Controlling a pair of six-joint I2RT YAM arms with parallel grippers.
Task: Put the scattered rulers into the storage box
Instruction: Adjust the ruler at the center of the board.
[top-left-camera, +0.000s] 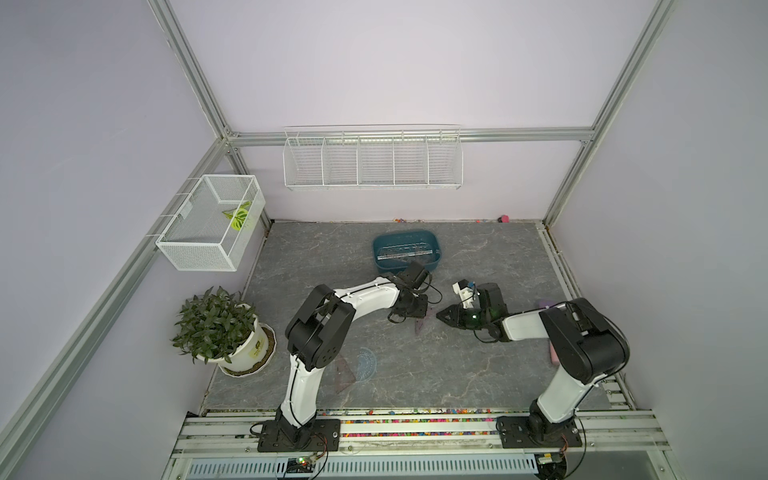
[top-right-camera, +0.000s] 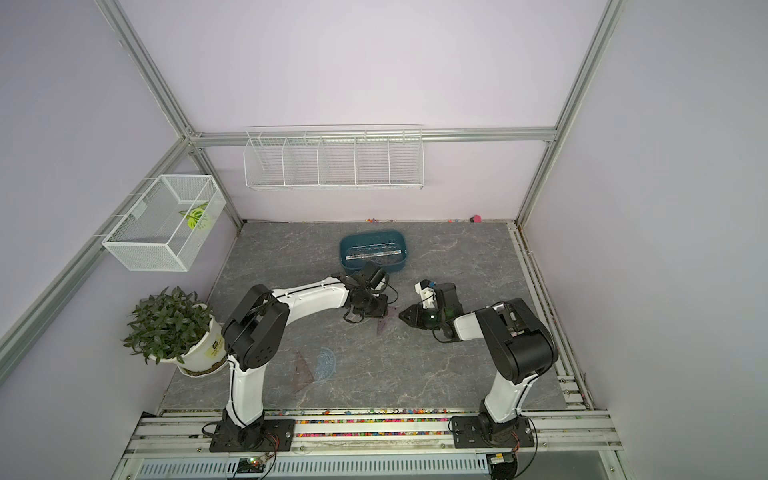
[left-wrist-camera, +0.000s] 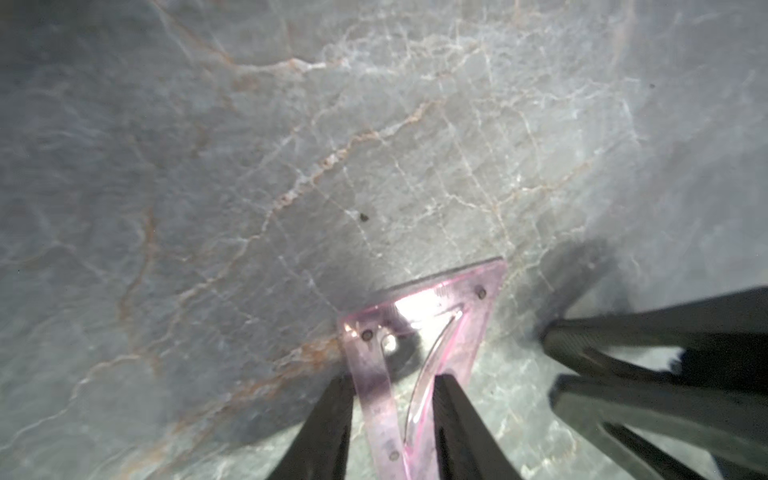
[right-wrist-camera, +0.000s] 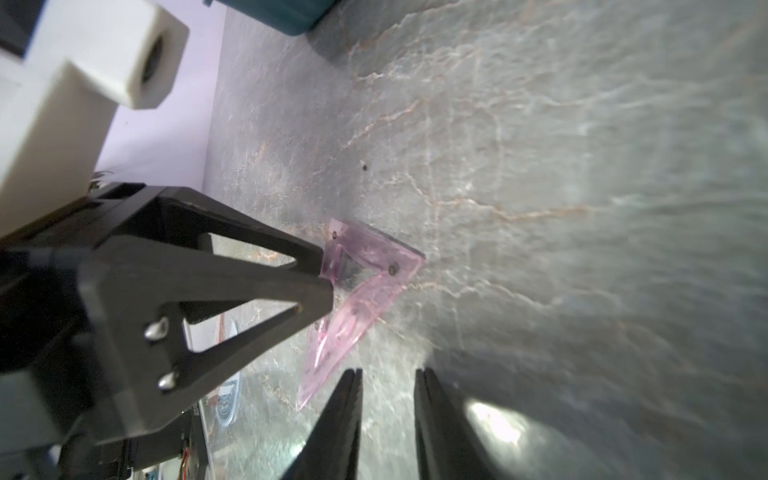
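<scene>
A pink see-through triangle ruler (left-wrist-camera: 469, 316) lies in the middle of the table, its far edge raised over a shadow. My left gripper (left-wrist-camera: 395, 378) reaches down from above, closing on the triangle's narrow end, a finger by each side edge. Both top views show the triangle (top-left-camera: 419, 327) under that gripper (top-left-camera: 412, 316). My right gripper (right-wrist-camera: 388, 374) points at the triangle (right-wrist-camera: 365, 299) from the right, jaws slightly open on bare table. The teal storage box (top-left-camera: 376, 245) behind holds clear straight rulers (top-left-camera: 405, 252). Another triangle (top-left-camera: 343, 372) and a bluish protractor (top-left-camera: 365, 361) lie near the front.
A potted plant (top-left-camera: 216, 324) stands at the table's left edge. White mesh baskets (top-left-camera: 208, 224) (top-left-camera: 372, 160) hang on the left and back walls. A pink chunky item (top-left-camera: 555, 353) lies by the right arm's elbow.
</scene>
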